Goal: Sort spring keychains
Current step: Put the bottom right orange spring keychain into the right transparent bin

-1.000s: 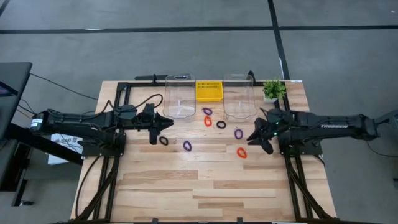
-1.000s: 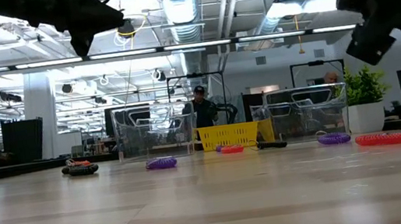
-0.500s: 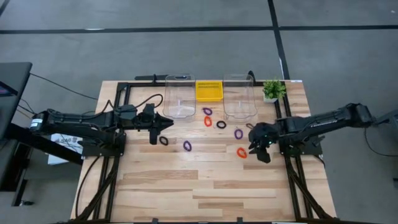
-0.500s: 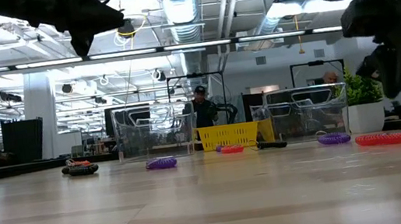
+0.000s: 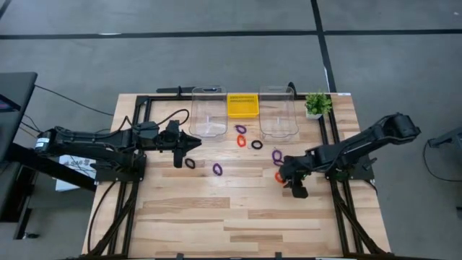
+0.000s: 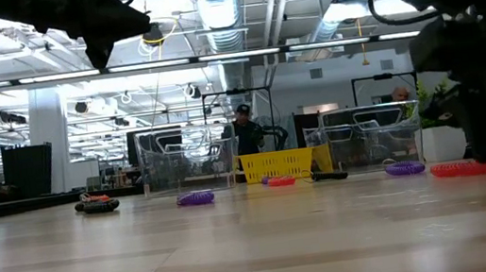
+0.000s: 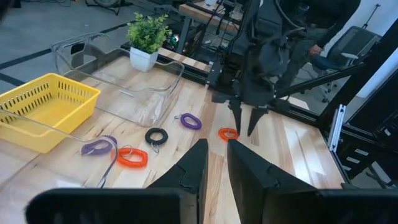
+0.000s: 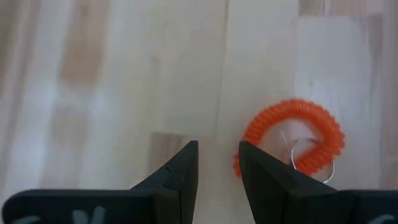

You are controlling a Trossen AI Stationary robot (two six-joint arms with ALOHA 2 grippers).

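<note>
just beside an orange keychain [image 8: 292,140], right end effector [image 8: 217,165] hovers narrowly open.

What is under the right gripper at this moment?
Under the right gripper, bare table shows between its slightly parted jaws. An orange keychain with a small metal ring lies just beside one jaw, not between them. The wood directly beneath the jaws is bare.
</note>
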